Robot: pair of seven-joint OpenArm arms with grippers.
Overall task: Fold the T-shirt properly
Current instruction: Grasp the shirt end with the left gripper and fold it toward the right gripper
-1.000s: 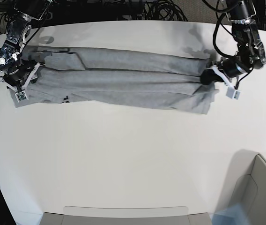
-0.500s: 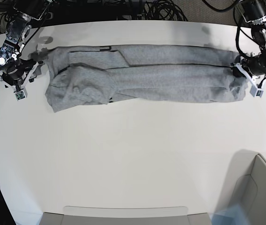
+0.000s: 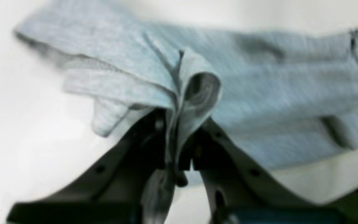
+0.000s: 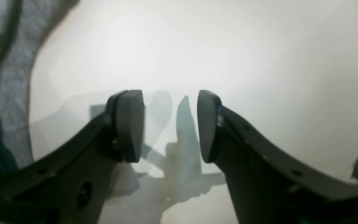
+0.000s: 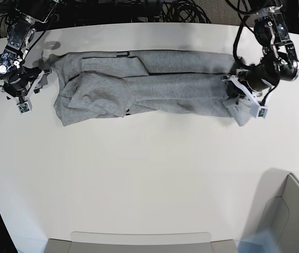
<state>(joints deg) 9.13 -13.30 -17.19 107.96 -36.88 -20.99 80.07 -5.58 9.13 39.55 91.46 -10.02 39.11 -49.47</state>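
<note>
The heather-grey T-shirt [image 5: 155, 89] lies folded lengthwise in a long band across the back of the white table [image 5: 149, 174], plain side up, with its left end rumpled. My left gripper [image 5: 235, 95] is shut on the shirt's right end. In the left wrist view the gripper [image 3: 179, 149] pinches a bunched fold of the shirt [image 3: 259, 93] between its jaws. My right gripper [image 5: 27, 90] hovers just left of the shirt, open and empty. In the right wrist view the gripper [image 4: 169, 124] stands apart over bare table, with the shirt [image 4: 8, 68] at the left edge.
A grey bin [image 5: 291, 211] stands at the front right corner. A grey tray [image 5: 139, 240] sits at the front edge. Cables [image 5: 181, 10] lie behind the table.
The right gripper stayed open and did not move. The left gripper pulled the shirt right, then carried its right end back left, bunching it.
</note>
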